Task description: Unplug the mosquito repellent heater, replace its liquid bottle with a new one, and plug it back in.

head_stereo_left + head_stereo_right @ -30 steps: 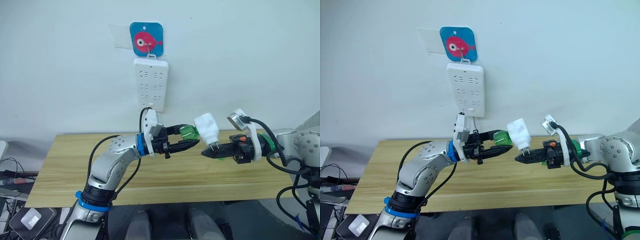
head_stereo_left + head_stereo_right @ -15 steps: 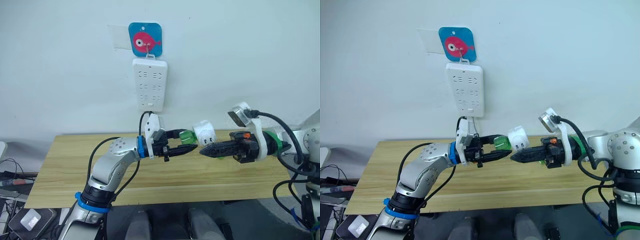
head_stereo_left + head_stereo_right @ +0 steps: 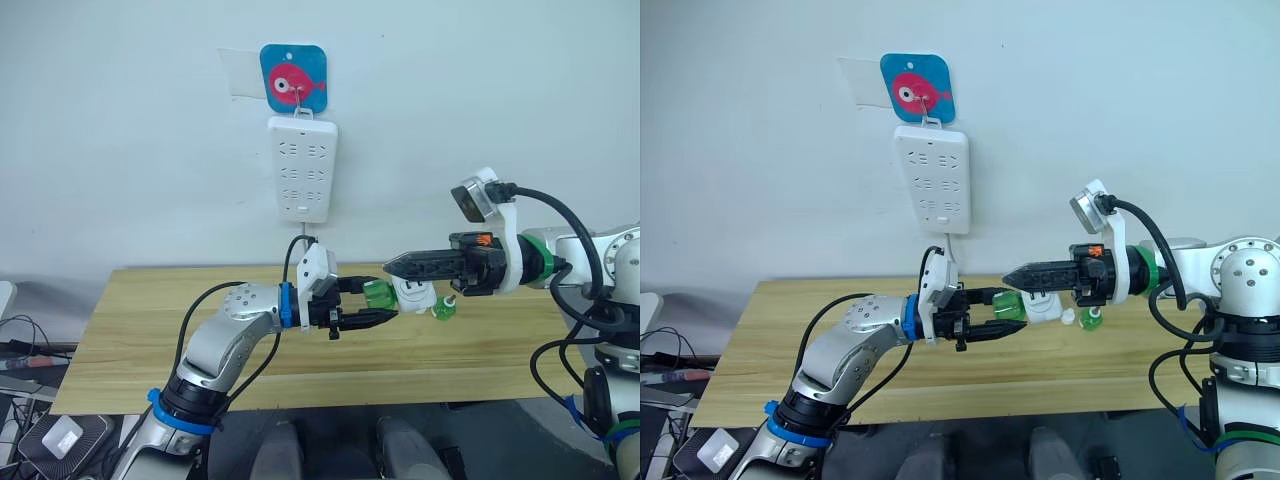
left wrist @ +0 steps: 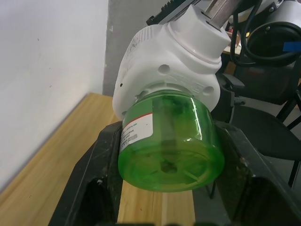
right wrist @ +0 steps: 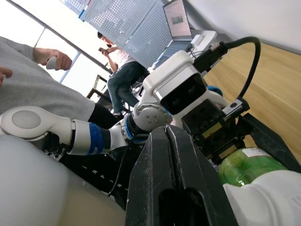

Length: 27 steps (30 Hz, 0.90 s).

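Note:
My left gripper (image 3: 384,301) is shut on a green liquid bottle (image 3: 375,294), which is still joined to the white mosquito repellent heater (image 3: 413,293). In the left wrist view the bottle (image 4: 171,141) sits between the two black fingers (image 4: 94,188), with the heater (image 4: 171,61) beyond it. My right gripper (image 3: 390,266) is shut and empty. It hovers just above the heater, apart from it. A second small green bottle (image 3: 444,309) stands on the table to the right of the heater.
A white power strip (image 3: 302,182) hangs on the wall under a blue fish hook (image 3: 293,78), above and left of the grippers. The wooden table (image 3: 140,330) runs below both arms. People (image 5: 122,70) are behind the robot in the right wrist view.
My right gripper has risen above the heater. The left gripper has sunk toward the table with the bottle and heater.

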{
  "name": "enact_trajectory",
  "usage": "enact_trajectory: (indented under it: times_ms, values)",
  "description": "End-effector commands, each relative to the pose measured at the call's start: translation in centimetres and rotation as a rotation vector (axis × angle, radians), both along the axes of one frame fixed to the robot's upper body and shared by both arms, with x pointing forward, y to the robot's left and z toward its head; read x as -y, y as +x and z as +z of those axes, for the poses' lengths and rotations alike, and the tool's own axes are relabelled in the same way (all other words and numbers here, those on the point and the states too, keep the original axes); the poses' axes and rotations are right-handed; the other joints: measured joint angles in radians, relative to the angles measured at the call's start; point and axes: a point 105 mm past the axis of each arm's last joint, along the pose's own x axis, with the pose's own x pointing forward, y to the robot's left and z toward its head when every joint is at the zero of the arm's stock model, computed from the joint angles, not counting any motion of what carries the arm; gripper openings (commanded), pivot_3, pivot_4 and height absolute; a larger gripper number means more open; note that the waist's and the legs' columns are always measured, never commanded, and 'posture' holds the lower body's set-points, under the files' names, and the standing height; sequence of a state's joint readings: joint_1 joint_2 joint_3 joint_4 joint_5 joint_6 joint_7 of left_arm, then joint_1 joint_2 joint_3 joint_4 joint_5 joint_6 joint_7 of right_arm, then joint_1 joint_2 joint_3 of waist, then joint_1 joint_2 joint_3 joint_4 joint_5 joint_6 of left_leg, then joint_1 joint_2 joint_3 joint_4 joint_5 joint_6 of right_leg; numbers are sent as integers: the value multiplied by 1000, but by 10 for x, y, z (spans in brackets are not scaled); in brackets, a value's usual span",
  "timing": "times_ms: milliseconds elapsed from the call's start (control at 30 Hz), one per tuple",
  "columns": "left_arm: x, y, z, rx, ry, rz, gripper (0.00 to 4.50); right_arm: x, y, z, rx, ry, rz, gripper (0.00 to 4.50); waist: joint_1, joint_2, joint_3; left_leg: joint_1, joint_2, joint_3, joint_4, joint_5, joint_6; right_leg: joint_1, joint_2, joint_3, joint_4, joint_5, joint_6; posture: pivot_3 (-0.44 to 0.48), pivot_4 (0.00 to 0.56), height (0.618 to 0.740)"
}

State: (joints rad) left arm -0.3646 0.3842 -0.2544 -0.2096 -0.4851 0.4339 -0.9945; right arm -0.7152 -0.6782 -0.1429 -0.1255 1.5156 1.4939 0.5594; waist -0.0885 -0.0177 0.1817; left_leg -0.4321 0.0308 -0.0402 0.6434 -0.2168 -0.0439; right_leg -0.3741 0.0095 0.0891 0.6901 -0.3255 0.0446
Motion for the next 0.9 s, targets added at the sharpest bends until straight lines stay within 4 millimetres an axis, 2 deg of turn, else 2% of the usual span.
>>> enact_trajectory:
  times_ms: [33,167,300,433,733,900]
  values:
    - [3,-4,14,49,-29,-24,2261,1,-4,6,44,9,0,19,0,0,0,0,0,0,0,0,0,0,0,0,0,0,0,-111,151,740]
    - [2,-2,13,9,-43,-8,2261,2,-3,9,50,20,-4,19,0,0,0,0,0,0,0,0,0,0,0,0,0,0,0,-112,152,740]
    - [-8,9,15,-187,-114,39,2261,8,-23,9,34,-13,90,19,1,0,0,0,0,0,0,0,0,0,0,0,0,0,0,-114,154,740]
    - [-14,12,17,-263,-129,35,2261,11,-32,4,26,-40,120,19,0,0,0,0,0,-1,0,0,0,0,0,-1,0,0,0,-117,154,740]
    - [-4,-16,16,-250,-66,-108,2261,1,4,-2,100,-33,-51,19,-2,0,0,0,0,0,0,0,0,0,0,0,0,0,0,-121,153,740]
    - [-4,-24,17,-244,-40,-154,2261,-3,15,-4,123,-37,-105,19,-1,0,0,0,0,0,0,0,0,0,0,0,1,0,0,-116,152,740]
